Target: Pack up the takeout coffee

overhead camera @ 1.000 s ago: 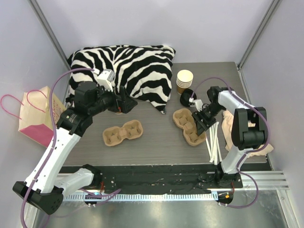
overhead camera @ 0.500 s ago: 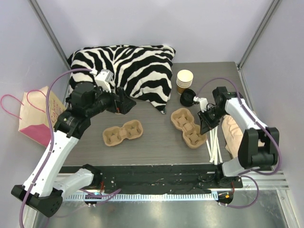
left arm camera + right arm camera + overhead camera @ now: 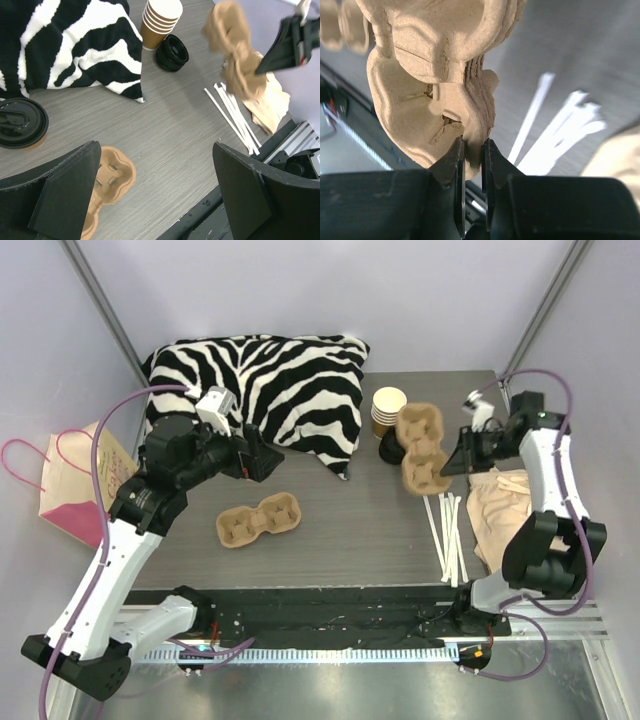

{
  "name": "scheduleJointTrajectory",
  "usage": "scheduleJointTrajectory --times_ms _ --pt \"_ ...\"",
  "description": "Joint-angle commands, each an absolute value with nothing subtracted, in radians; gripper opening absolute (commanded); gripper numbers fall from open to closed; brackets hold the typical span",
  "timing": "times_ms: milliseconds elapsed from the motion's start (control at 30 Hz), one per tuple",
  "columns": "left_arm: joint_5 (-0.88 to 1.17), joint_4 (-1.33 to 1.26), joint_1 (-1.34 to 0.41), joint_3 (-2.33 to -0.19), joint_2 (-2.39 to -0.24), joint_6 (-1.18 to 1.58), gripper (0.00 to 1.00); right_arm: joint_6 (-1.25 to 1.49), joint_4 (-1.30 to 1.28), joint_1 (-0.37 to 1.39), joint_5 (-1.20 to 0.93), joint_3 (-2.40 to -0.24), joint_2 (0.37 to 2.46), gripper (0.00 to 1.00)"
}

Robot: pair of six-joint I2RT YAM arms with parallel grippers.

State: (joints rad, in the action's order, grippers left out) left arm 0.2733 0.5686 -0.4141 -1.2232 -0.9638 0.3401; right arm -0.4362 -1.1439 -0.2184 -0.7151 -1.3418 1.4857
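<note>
The takeout coffee (image 3: 21, 123), a brown cup under a round black lid, shows only in the left wrist view, at the pillow's edge; in the top view my left arm hides it. My left gripper (image 3: 266, 456) (image 3: 155, 146) is open and empty, hovering above the table beside the cup. My right gripper (image 3: 455, 458) (image 3: 474, 142) is shut on the rim of a stack of brown pulp cup carriers (image 3: 420, 446) (image 3: 435, 65) and holds it in the air near the cup stack. A single pulp carrier (image 3: 258, 520) (image 3: 107, 185) lies on the table.
A zebra pillow (image 3: 270, 390) fills the back left. Lidless paper cups (image 3: 388, 410) and loose black lids (image 3: 391, 448) stand at the back. White straws (image 3: 445, 535) and beige napkins (image 3: 515, 510) lie at the right. A pink paper bag (image 3: 85, 485) stands at the far left.
My right gripper has lifted the carrier stack off the table and carried it back and right, toward the paper cups. My left arm has barely moved.
</note>
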Motion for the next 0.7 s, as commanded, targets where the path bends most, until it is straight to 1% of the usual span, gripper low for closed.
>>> scheduleJointTrajectory --times_ms 0,167,300,367,567,600,667 --pt "0.262 0.578 -0.408 -1.310 -0.998 0.316 1.00 -0.384 -1.114 -0.325 -0.810 -1.518 1.584 0.01" --pt "0.287 0.685 -0.345 -1.402 -1.064 0.269 1.00 -0.279 -1.011 -0.364 -0.727 -1.630 1.782 0.01" --pt "0.374 0.826 -0.217 -1.491 -1.123 0.229 1.00 -0.193 -0.910 -0.365 -0.689 -1.715 1.922 0.01" --pt "0.388 0.856 -0.180 -1.503 -1.127 0.201 1.00 -0.161 -0.885 -0.365 -0.669 -1.738 1.986 0.01" --pt "0.439 1.029 -0.126 -1.516 -1.155 -0.041 1.00 -0.164 -0.864 -0.365 -0.598 -1.805 2.091 0.01" --pt "0.440 1.070 -0.126 -1.499 -1.161 -0.075 1.00 -0.170 -0.864 -0.365 -0.591 -1.810 2.112 0.02" --pt "0.417 1.084 -0.121 -1.471 -1.167 -0.141 1.00 -0.172 -0.868 -0.365 -0.583 -1.815 2.129 0.07"
